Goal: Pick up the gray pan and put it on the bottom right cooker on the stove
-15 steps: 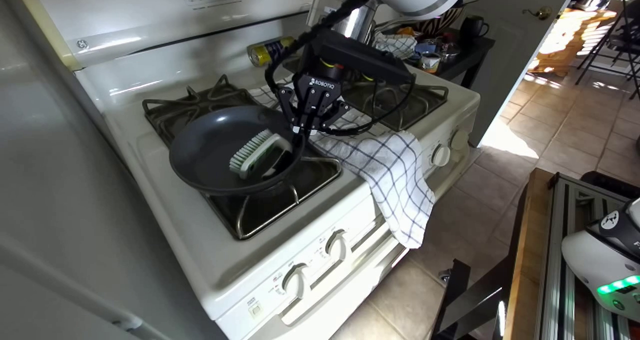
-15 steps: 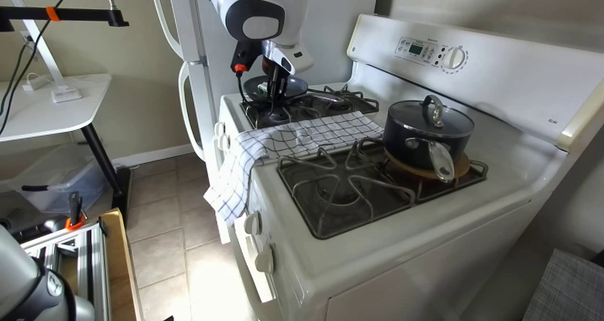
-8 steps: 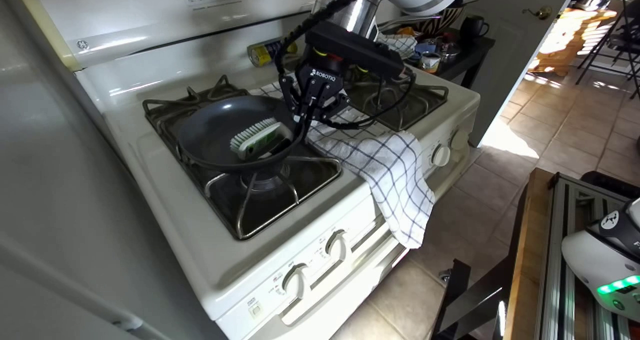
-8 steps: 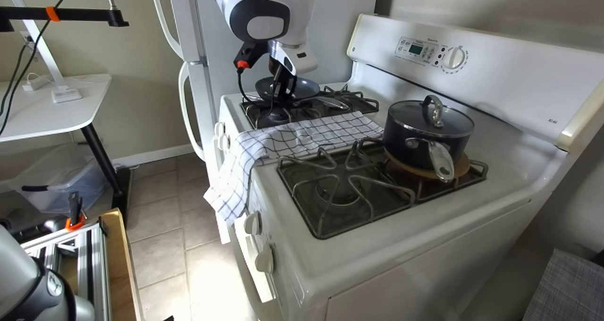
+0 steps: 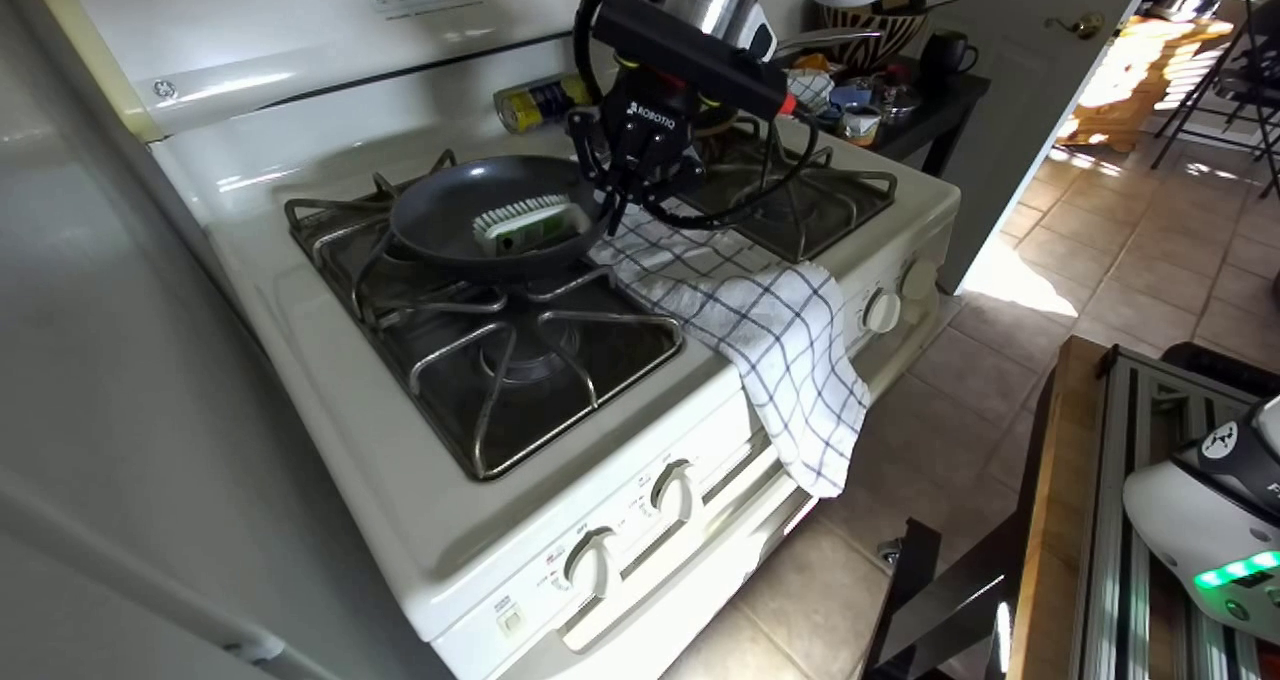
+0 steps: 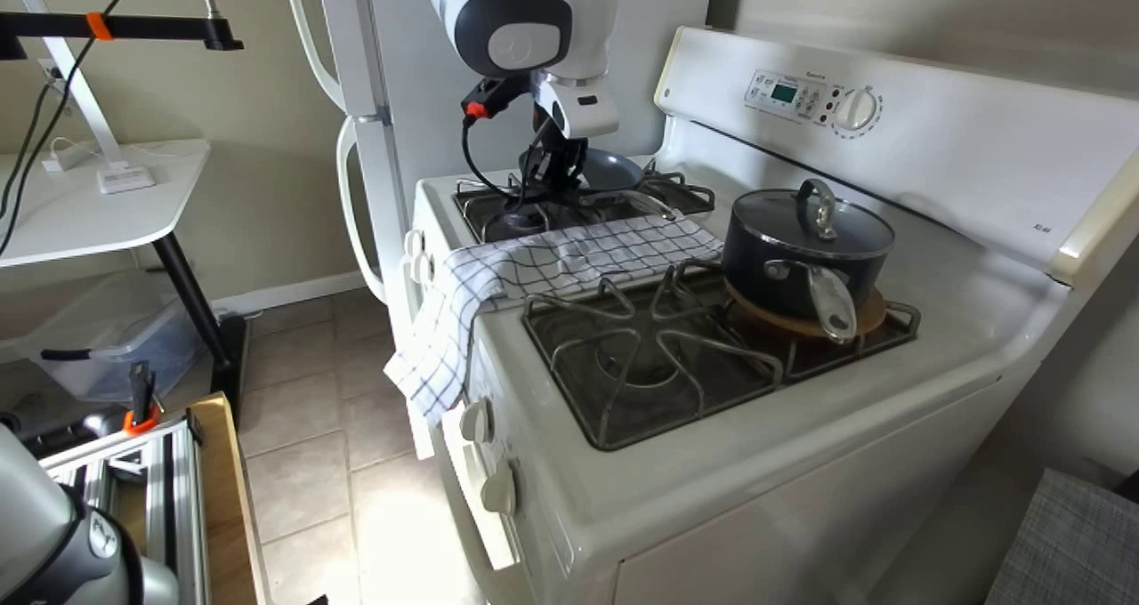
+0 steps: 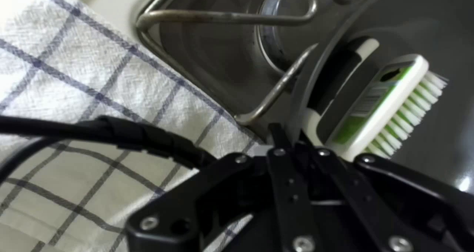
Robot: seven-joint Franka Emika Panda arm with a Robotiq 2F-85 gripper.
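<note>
The gray pan (image 5: 430, 215) is over the left-side burners, towards the back, with a scrub brush (image 5: 525, 228) lying in it. My gripper (image 5: 612, 215) is shut on the pan's rim. In the wrist view the rim passes between the fingertips (image 7: 289, 133), with the brush (image 7: 377, 103) beside them. In an exterior view the arm partly hides the pan (image 6: 614, 171), and its handle (image 6: 654, 203) points towards the towel. Whether the pan touches the grates I cannot tell. The bottom right cooker (image 6: 658, 331) is a bare front grate on the white stove (image 6: 756, 463).
A checked towel (image 6: 569, 258) lies across the stove's middle, between the burner pairs, and hangs over the front. A black lidded pot (image 6: 792, 262) stands on the back right burner. A yellow can (image 5: 540, 103) lies by the back panel. A fridge (image 5: 120, 380) stands beside the stove's left side.
My gripper has carried the pan and brush away from the stove's front, towards the back panel and slightly towards the towel. More of the front left burner shows.
</note>
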